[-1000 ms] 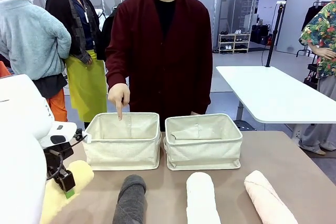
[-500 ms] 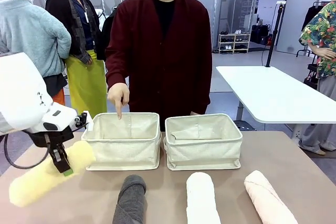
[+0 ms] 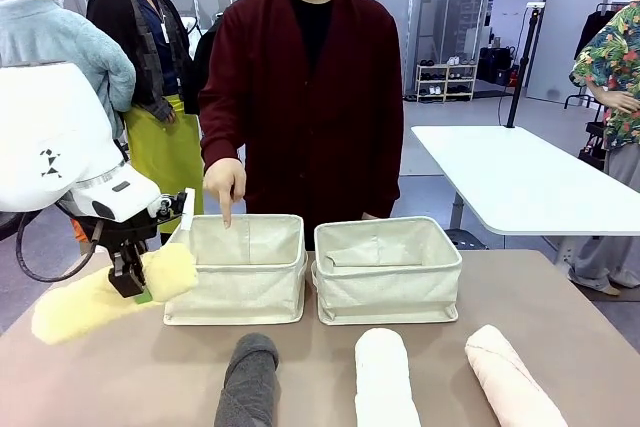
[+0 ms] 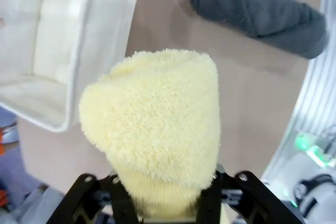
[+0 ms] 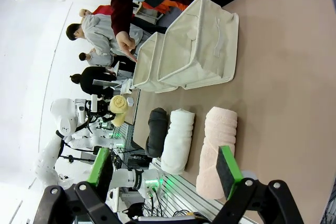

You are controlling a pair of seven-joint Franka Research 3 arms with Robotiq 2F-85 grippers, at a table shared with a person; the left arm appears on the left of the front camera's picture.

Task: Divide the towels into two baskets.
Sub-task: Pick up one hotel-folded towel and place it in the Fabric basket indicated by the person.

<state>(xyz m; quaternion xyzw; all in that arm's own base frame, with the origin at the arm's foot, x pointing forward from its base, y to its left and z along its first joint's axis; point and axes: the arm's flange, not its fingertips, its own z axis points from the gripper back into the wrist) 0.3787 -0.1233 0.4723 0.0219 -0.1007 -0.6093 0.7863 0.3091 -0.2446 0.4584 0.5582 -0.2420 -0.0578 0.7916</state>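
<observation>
Pinched by the left tool (image 3: 134, 284), the pale yellow towel (image 3: 80, 309) is now lifted off the counter (image 3: 520, 292) beside the left basket (image 3: 235, 289), so its drop is judged near; the right tool (image 5: 163, 170) is kept spread.

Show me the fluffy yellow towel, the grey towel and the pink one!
yellow towel (image 3: 80, 305), front view, the roll's lower half.
grey towel (image 3: 248, 382), front view, middle of the roll.
pink towel (image 3: 510, 379), front view, middle of the roll.
</observation>
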